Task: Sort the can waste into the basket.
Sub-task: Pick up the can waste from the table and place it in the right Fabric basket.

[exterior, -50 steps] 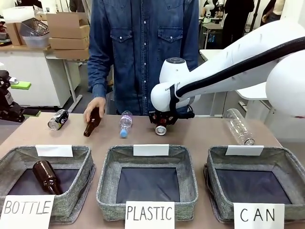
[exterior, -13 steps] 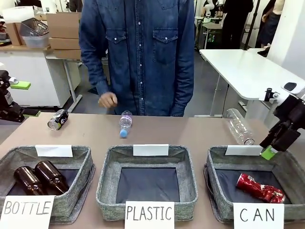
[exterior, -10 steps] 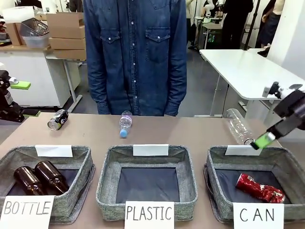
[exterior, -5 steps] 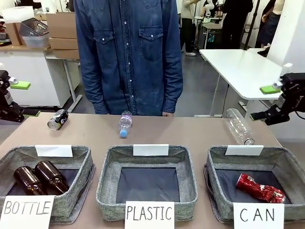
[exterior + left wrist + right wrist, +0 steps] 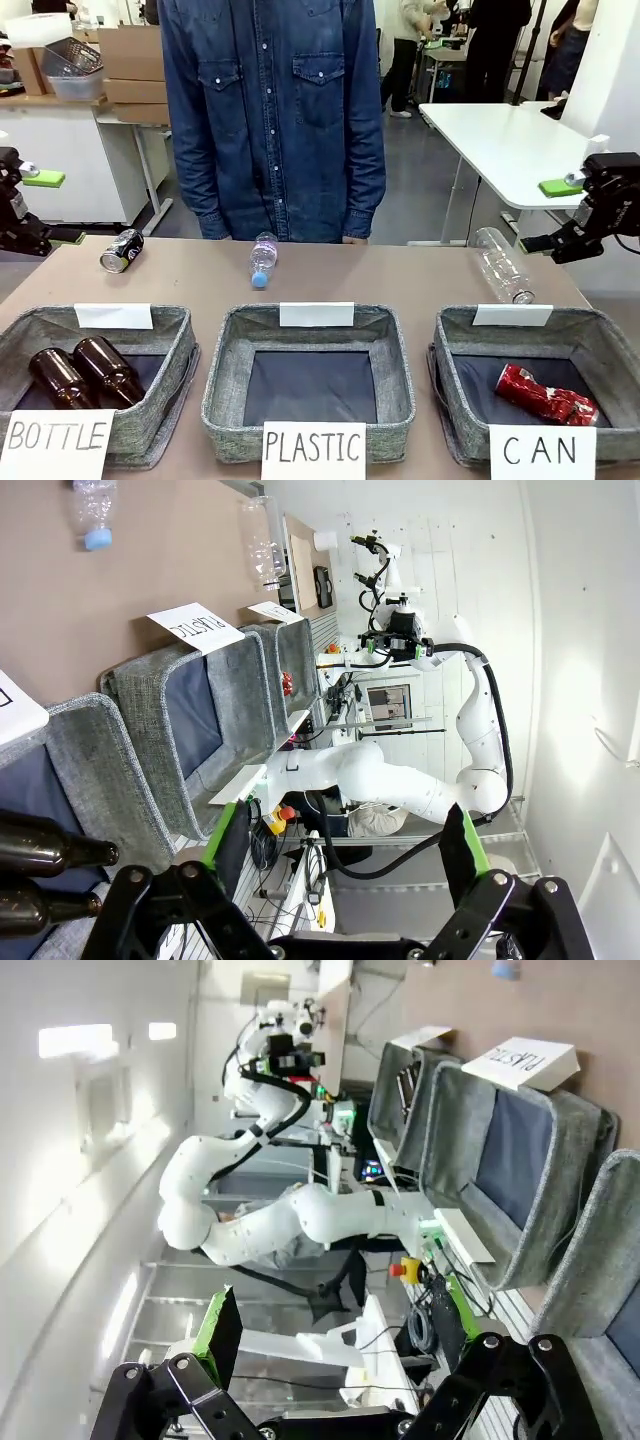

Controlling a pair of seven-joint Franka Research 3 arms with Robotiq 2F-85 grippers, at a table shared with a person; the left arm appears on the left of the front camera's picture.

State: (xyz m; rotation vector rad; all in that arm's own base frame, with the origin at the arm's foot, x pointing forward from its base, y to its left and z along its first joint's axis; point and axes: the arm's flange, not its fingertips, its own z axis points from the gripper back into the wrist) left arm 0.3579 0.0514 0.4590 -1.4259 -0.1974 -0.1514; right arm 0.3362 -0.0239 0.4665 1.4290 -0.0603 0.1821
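The red dented can (image 5: 545, 393) lies in the CAN basket (image 5: 612, 346), at its right side. On the table at the far left, near the back edge, the black-and-silver can (image 5: 121, 250) lies on its side. My right gripper (image 5: 556, 215) hangs open and empty at the right edge, above and behind the CAN basket. In the right wrist view the right gripper (image 5: 335, 1325) has its jaws wide apart with nothing between them. My left gripper (image 5: 52, 208) stands open at the far left edge, left of the black-and-silver can. Its fingers (image 5: 225, 835) are spread and empty.
The BOTTLE basket (image 5: 172, 345) holds two brown glass bottles (image 5: 85, 370). The PLASTIC basket (image 5: 225, 350) stands in the middle. A small plastic bottle (image 5: 262, 258) and a clear plastic bottle (image 5: 502, 265) lie on the table. A person (image 5: 275, 110) in a denim shirt stands behind it.
The red can went from the table into the CAN basket, and my right gripper then rose open to the right edge. A second brown bottle came into the BOTTLE basket.
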